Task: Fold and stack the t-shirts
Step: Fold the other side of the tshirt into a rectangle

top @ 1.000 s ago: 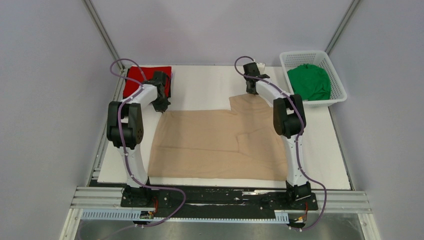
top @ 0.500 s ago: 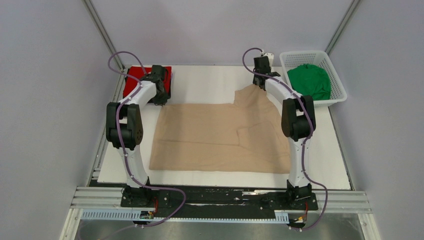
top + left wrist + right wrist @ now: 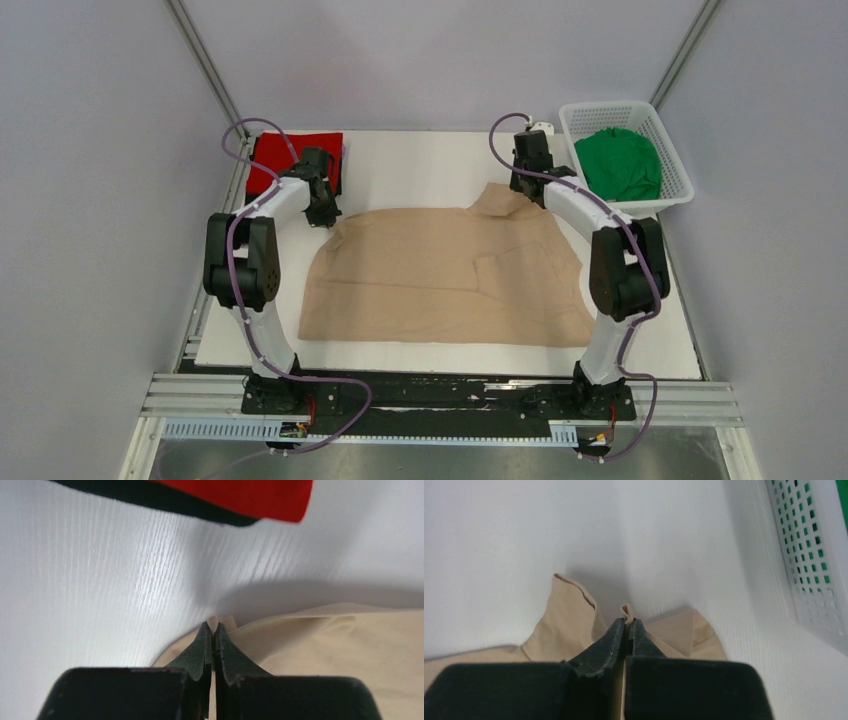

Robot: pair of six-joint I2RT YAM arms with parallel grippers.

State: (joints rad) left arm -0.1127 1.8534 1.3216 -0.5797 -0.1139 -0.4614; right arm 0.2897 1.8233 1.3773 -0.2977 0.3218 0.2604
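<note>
A beige-tan t-shirt (image 3: pixel 440 275) lies spread across the white table top (image 3: pixel 420 160). My left gripper (image 3: pixel 326 216) is shut on its far left corner, and a nub of beige cloth (image 3: pixel 216 622) pokes out past the tips of my left gripper (image 3: pixel 211 626). At the far right corner my right gripper (image 3: pixel 527 187) is shut on the cloth too. The right wrist view shows that gripper (image 3: pixel 626 621) pinching a beige fold (image 3: pixel 574 620). A folded red t-shirt (image 3: pixel 268 160) lies on a black one (image 3: pixel 150 497) at the far left. A green t-shirt (image 3: pixel 620 165) fills the basket.
The white lattice basket (image 3: pixel 610 107) stands at the far right corner, close beside my right gripper; its wall (image 3: pixel 809 555) fills the right of the right wrist view. The red stack's edge (image 3: pixel 240 495) lies just beyond my left gripper.
My right gripper has lifted the shirt's far right corner up off the table. My left gripper has kept its hold near the red stack.
</note>
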